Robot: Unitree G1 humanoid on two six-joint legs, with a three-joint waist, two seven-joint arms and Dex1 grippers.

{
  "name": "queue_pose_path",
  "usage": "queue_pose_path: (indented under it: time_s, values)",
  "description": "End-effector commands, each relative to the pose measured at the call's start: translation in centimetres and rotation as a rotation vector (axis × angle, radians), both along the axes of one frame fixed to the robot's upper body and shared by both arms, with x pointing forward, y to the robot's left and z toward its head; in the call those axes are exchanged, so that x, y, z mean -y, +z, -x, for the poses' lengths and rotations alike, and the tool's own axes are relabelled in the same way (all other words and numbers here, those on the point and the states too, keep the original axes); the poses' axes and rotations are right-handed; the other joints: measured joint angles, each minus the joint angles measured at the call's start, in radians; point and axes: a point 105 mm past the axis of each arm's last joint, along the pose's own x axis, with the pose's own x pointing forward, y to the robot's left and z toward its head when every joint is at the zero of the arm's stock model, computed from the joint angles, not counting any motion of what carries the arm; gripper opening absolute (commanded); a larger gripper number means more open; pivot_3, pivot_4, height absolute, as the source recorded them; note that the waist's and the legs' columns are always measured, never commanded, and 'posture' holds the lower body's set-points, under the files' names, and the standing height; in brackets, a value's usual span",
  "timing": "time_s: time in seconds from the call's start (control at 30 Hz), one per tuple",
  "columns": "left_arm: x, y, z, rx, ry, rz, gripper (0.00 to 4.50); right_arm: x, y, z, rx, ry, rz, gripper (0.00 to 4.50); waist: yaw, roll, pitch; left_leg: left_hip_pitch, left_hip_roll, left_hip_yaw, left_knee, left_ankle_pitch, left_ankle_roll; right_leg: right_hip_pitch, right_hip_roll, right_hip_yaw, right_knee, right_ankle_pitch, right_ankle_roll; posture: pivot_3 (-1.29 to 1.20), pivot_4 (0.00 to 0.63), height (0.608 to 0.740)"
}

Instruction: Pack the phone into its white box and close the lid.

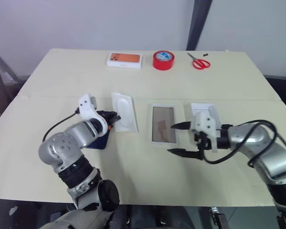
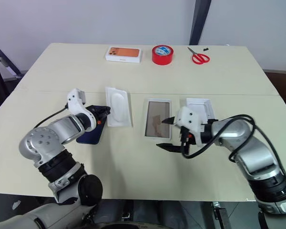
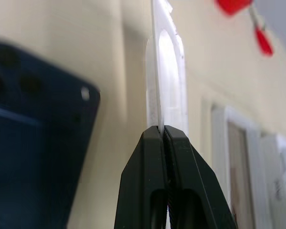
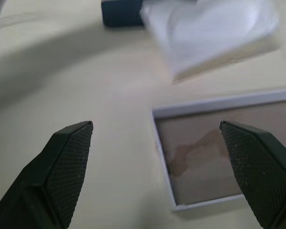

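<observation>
Left gripper point(image 1: 115, 116), jaws clamped on the flat white plastic insert point(image 1: 124, 111) mid-frame, could drag it onto the dark navy phone point(image 1: 100, 140); right gripper point(image 1: 182, 139) gapes as it moves.

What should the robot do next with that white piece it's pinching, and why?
Probably lift the flat white insert aside. The left gripper is shut on its edge, the phone lies beside it on the table, and the white box sits open under the open right gripper.
</observation>
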Motion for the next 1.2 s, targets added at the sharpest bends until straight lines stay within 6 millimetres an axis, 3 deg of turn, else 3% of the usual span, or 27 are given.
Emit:
queue_pose_path:
  time_s: [0.03,0.07,0.17,0.37,0.4,0.6,0.93,1.03,1.17,1.2]
  values:
    - [-0.1,1.2,0.0,0.051,-0.02,-0.005,0.04,-0.9,-1.1,-1.0,0.021,0.0,0.053,4.5,0.0,0.0,0.0,0.0,0.0,0.0,0.0,0.0,-0.001,0.0,0.0,0.0,0.0,0.0,0.0,0.0,0.15,0.725]
    - [-0.1,1.2,0.1,0.052,-0.02,-0.006,0.04,-1.0,-1.5,-1.2,0.014,-0.001,0.062,4.5,0.001,0.0,0.0,0.0,0.0,0.0,0.0,0.001,-0.001,0.0,0.0,0.0,0.0,0.0,0.0,0.0,0.15,0.725]
    - [-0.5,1.3,0.2,0.059,-0.013,-0.02,0.0,-1.3,-3.0,-1.7,0.032,0.007,0.142,3.67,0.002,0.0,0.0,0.0,0.0,0.0,0.0,0.001,-0.001,0.0,0.0,0.0,0.0,0.0,0.0,0.0,0.15,0.725]
    - [-1.0,1.5,0.4,0.077,0.006,-0.008,0.0,-3.0,-2.3,-1.2,0.038,0.063,0.104,0.41,-0.001,-0.001,0.0,0.0,0.0,0.0,0.0,0.001,-0.002,-0.001,0.0,0.0,0.0,0.0,0.0,0.0,0.15,0.725]
    - [-1.1,1.5,0.4,0.077,0.01,-0.006,0.0,-3.3,-2.2,-1.0,0.034,0.075,0.101,0.06,-0.001,-0.001,0.0,0.0,0.0,0.0,0.0,0.001,-0.002,-0.001,0.0,0.0,0.001,0.0,0.0,0.0,0.15,0.725]
    - [-1.1,2.2,0.3,0.107,0.007,0.024,0.0,-5.9,-2.3,0.4,0.048,0.139,0.092,0.06,-0.001,-0.001,0.0,0.0,0.0,0.0,0.0,0.001,-0.002,-0.001,0.0,0.0,0.001,0.0,0.0,0.0,0.15,0.725]
    - [0.0,2.7,0.3,0.123,-0.051,0.078,0.0,-9.9,-3.4,-0.4,0.112,0.192,0.061,0.06,-0.004,-0.001,0.0,0.0,0.0,0.0,0.0,0.001,-0.002,-0.001,0.0,0.0,0.001,0.0,0.0,0.0,0.15,0.725]
    - [0.7,2.3,0.4,0.109,-0.072,0.079,0.0,-10.2,-3.1,-0.4,0.113,0.193,0.043,0.91,-0.005,-0.001,0.0,0.0,0.0,0.0,0.0,0.001,-0.002,-0.001,0.0,0.0,0.001,0.0,0.0,0.0,0.15,0.725]
    - [1.3,2.0,0.6,0.097,-0.088,0.088,0.0,-9.2,-1.2,-0.5,0.131,0.178,-0.015,2.94,-0.004,-0.001,0.0,0.0,0.0,0.0,0.0,0.001,-0.002,-0.001,0.0,0.0,0.001,0.0,0.0,0.0,0.15,0.725]
    - [1.6,1.8,0.7,0.091,-0.097,0.085,0.0,-8.3,-0.2,-0.1,0.113,0.182,-0.036,3.44,-0.003,-0.001,0.0,0.0,0.0,0.0,0.0,0.001,-0.002,-0.001,0.0,0.0,0.001,0.0,0.0,0.0,0.15,0.725]
